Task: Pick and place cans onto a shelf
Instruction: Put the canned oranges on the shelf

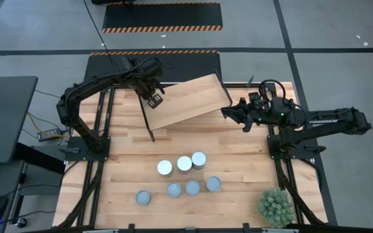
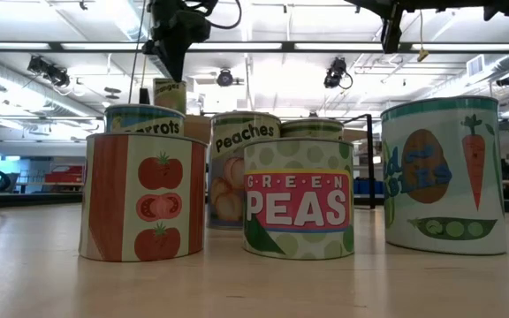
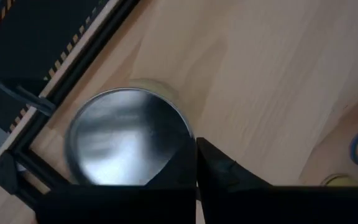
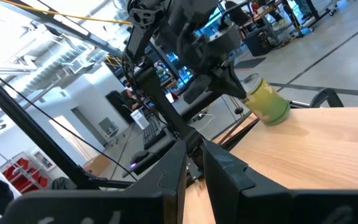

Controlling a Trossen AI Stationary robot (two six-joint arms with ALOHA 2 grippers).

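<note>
One can (image 3: 126,137) with a silvery top and a yellowish-green side (image 4: 267,102) stands upright on the far left end of the light wood shelf (image 1: 190,100). My left gripper (image 1: 154,100) is shut and hangs over that end, its tips (image 2: 173,72) just above the can's top (image 2: 170,88). My right gripper (image 1: 227,111) is slightly open and empty, in the air by the shelf's right end. Several more cans (image 1: 184,164) stand on their bases on the tabletop in front of the shelf. My left gripper points down with its shut fingers (image 3: 219,171) at the rim of the can's top (image 3: 179,134). I cannot tell whether they touch it. The can stands upright on the shelf.
A spiky green plant ball (image 1: 276,206) sits at the table's near right corner. In the low view the tomato can (image 2: 144,194), the peas can (image 2: 297,199) and a vegetables can (image 2: 444,172) stand nearest. The shelf's black legs (image 1: 149,126) reach down to the tabletop.
</note>
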